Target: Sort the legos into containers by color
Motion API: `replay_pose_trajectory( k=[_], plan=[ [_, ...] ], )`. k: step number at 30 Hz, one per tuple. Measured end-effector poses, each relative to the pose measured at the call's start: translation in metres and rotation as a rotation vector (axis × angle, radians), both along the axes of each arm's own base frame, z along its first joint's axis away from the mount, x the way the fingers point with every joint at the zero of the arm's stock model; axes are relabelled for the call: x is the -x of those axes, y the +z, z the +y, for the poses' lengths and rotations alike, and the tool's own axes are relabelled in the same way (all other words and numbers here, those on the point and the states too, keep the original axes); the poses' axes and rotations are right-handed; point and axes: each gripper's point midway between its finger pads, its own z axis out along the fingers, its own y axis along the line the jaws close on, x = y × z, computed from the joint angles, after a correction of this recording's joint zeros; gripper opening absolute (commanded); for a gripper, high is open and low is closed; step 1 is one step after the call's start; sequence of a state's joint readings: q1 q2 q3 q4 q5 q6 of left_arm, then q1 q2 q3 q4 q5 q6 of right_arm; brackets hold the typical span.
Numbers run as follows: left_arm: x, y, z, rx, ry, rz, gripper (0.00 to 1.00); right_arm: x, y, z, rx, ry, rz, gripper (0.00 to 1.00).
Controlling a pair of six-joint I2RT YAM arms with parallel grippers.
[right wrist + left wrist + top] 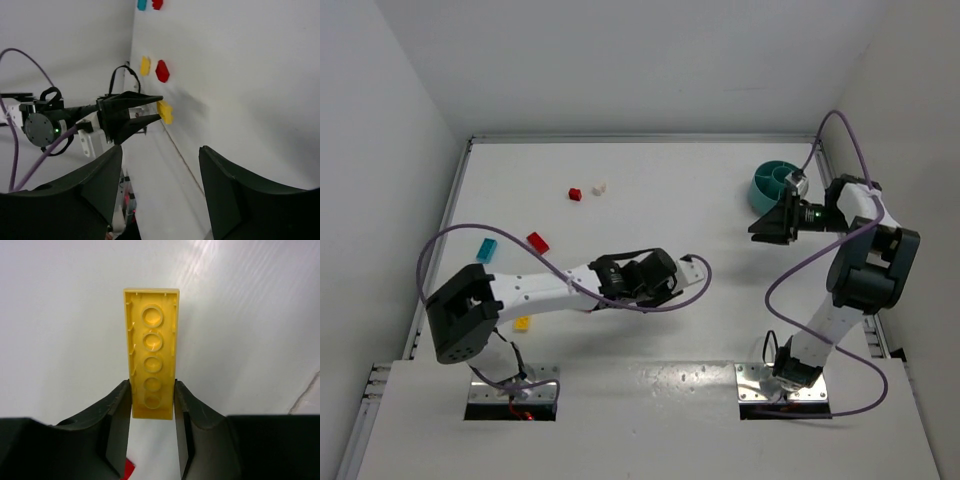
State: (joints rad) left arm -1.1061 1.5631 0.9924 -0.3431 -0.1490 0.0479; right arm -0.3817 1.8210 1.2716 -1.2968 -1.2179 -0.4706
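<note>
My left gripper (152, 390) is shut on a long yellow lego (152, 367), gripped by its near end and held off the table. It sits near the table's middle (670, 283). The right wrist view also shows that gripper (135, 116) with the yellow lego (165, 112) at its tips. My right gripper (761, 227) is open and empty, just in front of the round teal tub (772, 185); its jaws stand wide apart (161, 150). Loose on the table are a red lego (537, 241), a light blue one (485, 249), a small red one (575, 194), a white one (599, 187) and a yellow one (522, 322).
White walls enclose the table on the left, back and right. A purple cable (650, 305) loops off the left arm, and another (790, 275) hangs beside the right arm. A red lego's corner (129, 471) shows under the left fingers.
</note>
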Motion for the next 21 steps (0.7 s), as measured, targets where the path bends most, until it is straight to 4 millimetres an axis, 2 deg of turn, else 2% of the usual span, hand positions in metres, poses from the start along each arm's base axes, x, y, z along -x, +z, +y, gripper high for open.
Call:
replay_pose_trajectory(
  k=[2,6,10,14,18,21],
  plan=[
    [-0.005,0.023,-0.007,0.062,0.002,-0.023,0.00,-0.001,0.008,0.005,-0.028,0.004,-0.004,0.63],
    [-0.013,0.070,-0.035,0.196,-0.025,-0.056,0.00,-0.007,0.023,0.017,-0.053,0.037,-0.047,0.63],
    [-0.019,0.100,-0.051,0.282,-0.036,-0.062,0.00,-0.001,0.029,0.049,-0.082,0.127,-0.037,0.63],
    [-0.031,0.119,-0.057,0.331,-0.021,-0.068,0.00,0.010,0.032,0.076,-0.095,0.207,0.004,0.63],
    [-0.042,0.130,-0.059,0.360,-0.002,-0.076,0.00,0.015,0.035,0.087,-0.092,0.242,0.000,0.61],
    [-0.045,0.130,-0.058,0.361,0.007,-0.076,0.00,0.019,0.039,0.094,-0.081,0.268,-0.015,0.60]
  ],
)
